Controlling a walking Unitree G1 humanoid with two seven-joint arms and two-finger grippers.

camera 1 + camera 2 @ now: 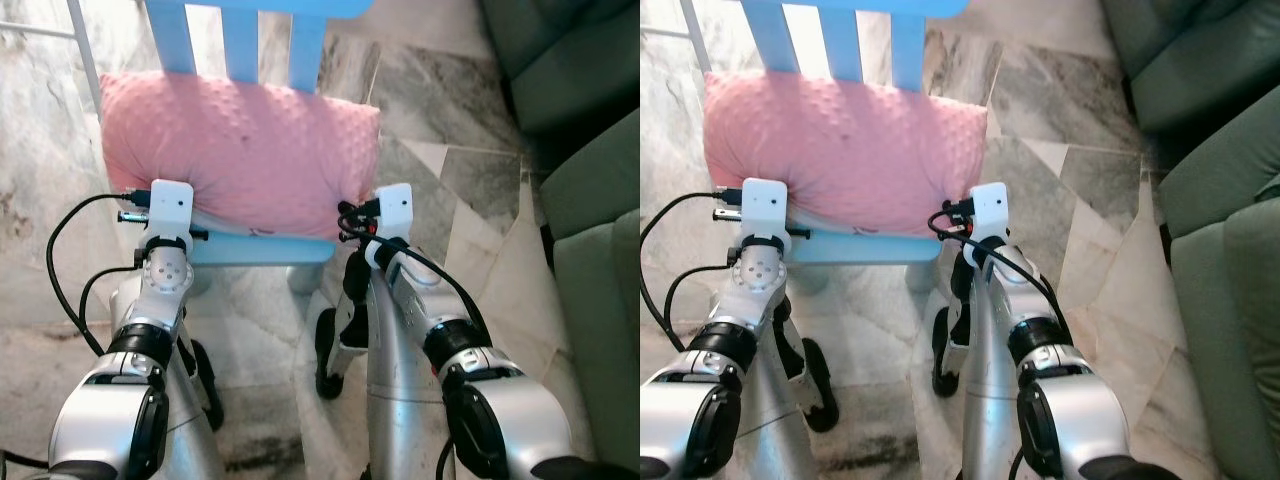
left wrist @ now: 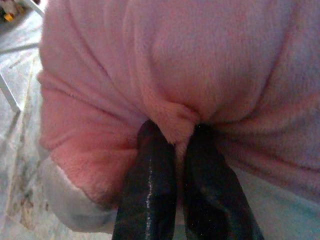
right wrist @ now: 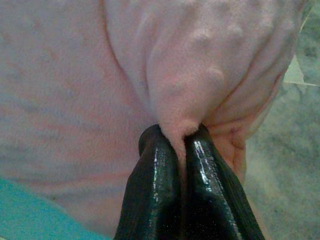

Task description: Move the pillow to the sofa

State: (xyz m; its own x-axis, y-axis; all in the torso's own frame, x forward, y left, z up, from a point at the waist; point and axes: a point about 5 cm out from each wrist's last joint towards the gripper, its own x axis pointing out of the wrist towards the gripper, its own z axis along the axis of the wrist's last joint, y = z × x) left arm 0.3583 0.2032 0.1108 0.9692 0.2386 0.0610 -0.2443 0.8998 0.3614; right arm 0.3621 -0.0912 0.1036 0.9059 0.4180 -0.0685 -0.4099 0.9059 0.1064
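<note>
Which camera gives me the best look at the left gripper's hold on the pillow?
The left wrist view: the left gripper has both black fingers closed on a bunched fold of the pink pillow. In the eye views its white wrist housing covers the fingers at the pillow's near edge. The right wrist view shows the right gripper pinching likewise.

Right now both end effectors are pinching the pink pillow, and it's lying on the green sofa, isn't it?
Not quite. The left end effector and right end effector do each pinch a fold of the pink pillow, but it lies on the blue chair, as the left eye view shows. The green sofa stands off to the robot's right.
</note>
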